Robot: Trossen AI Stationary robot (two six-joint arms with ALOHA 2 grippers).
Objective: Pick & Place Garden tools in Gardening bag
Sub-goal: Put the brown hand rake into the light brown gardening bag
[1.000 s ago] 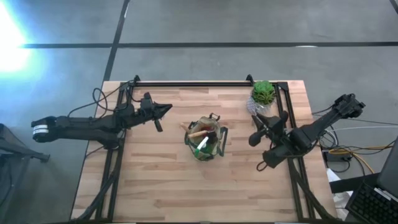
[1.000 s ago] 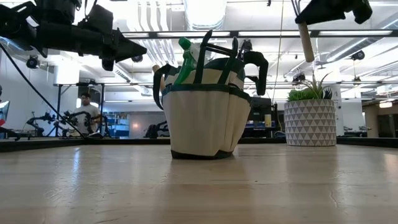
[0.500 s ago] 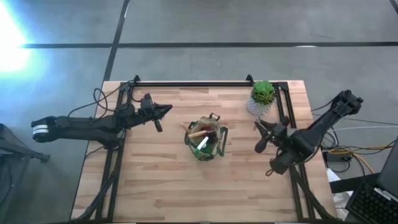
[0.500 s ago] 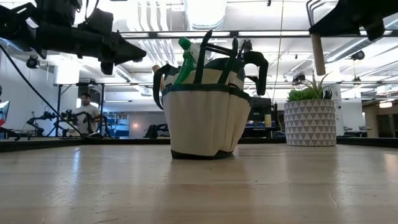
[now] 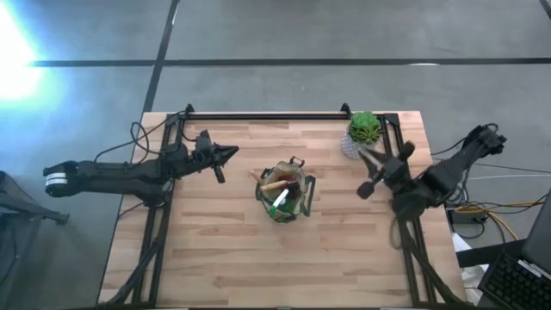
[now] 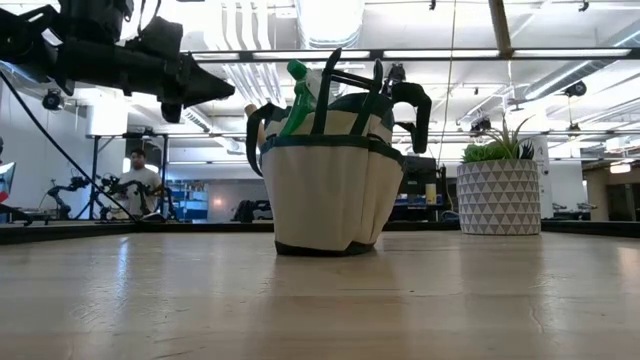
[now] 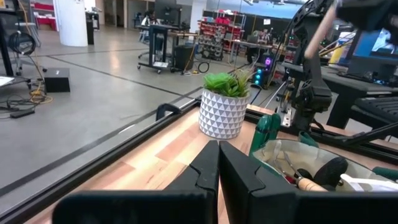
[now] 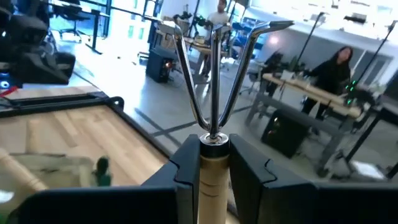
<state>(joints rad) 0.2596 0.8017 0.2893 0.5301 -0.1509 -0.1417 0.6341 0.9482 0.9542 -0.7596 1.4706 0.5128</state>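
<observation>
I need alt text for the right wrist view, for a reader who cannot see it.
The right claw is shut on a garden fork with a pale wooden handle, its three metal prongs pointing away from the camera. Behind it are the wooden table and a workshop with people at desks.

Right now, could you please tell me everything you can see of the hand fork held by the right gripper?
The hand fork has three shiny metal prongs, splayed and bent over at the tips, joined by a metal collar to a pale wooden handle. The right gripper is shut on that handle just below the collar, carrying the fork in the air at the table's right side, beside the potted plant. Nothing else touches it.
</observation>
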